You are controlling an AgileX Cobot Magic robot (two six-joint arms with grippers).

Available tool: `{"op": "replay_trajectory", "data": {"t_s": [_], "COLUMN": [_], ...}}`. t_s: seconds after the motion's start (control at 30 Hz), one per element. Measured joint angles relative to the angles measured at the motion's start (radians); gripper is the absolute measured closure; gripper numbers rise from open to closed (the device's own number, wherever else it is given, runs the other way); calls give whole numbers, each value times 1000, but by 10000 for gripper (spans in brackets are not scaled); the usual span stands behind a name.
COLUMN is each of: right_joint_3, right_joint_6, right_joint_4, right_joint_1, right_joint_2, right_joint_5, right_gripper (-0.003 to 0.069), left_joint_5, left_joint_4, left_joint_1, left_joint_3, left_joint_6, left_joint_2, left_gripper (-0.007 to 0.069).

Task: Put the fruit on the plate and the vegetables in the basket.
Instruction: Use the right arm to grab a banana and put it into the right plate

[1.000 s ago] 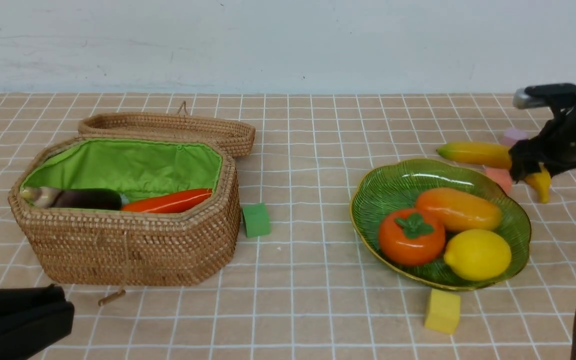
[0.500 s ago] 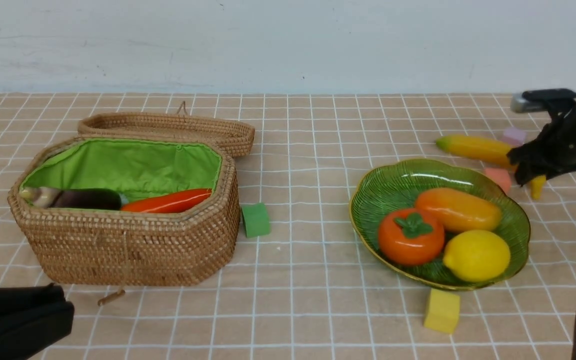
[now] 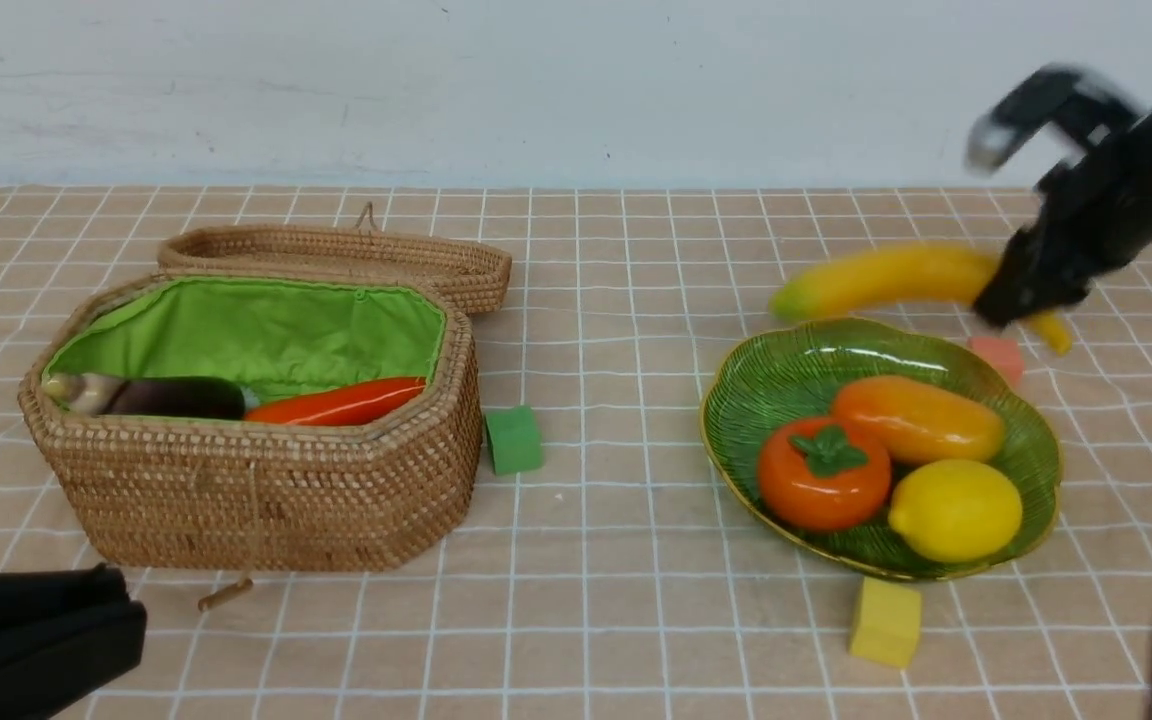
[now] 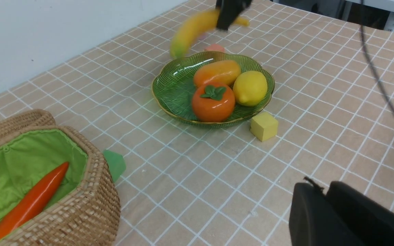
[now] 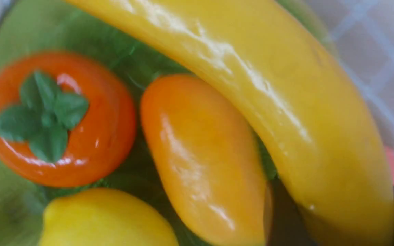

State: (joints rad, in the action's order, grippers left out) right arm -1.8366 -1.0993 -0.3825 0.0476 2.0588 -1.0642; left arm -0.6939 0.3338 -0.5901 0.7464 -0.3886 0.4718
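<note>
My right gripper (image 3: 1021, 295) is shut on the thick end of the yellow banana (image 3: 886, 280), holding it in the air over the far edge of the green plate (image 3: 786, 370). In the right wrist view the banana (image 5: 286, 102) sits between the dark fingers (image 5: 282, 215). On the plate lie the mango (image 3: 916, 418), the persimmon (image 3: 822, 472) and the lemon (image 3: 954, 508). The open basket (image 3: 256, 490) at the left holds the carrot (image 3: 336, 402) and the eggplant (image 3: 171, 398). My left gripper (image 4: 320, 186) is shut and empty, high above the table at the near left.
The basket's lid (image 3: 336, 255) lies open behind it. A green foam cube (image 3: 513, 438) sits beside the basket's right side. A yellow cube (image 3: 884, 620) lies at the plate's near edge and a pink cube (image 3: 998, 356) at its far right edge.
My right gripper closed on the banana, then lifted it off the table and carried it left toward the plate. The left arm has not moved.
</note>
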Motion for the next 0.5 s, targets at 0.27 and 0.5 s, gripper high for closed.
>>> {"op": "replay_trajectory", "data": {"t_s": [0.27,0.5], "right_joint_3": [30,30], "right_joint_6": [-61,-70], "right_joint_4": [70,145], "right_joint_1": [-56,-66], "right_joint_2": [39,37], "right_joint_5": [176,175], "right_gripper": [326,66], "left_joint_5": [5,6], "left_joint_4": [0,0], "left_joint_1": [0,0], "left_joint_3": [0,0], "left_joint_6": [0,0], "left_joint_2": [0,0], "left_gripper": [564,554]}}
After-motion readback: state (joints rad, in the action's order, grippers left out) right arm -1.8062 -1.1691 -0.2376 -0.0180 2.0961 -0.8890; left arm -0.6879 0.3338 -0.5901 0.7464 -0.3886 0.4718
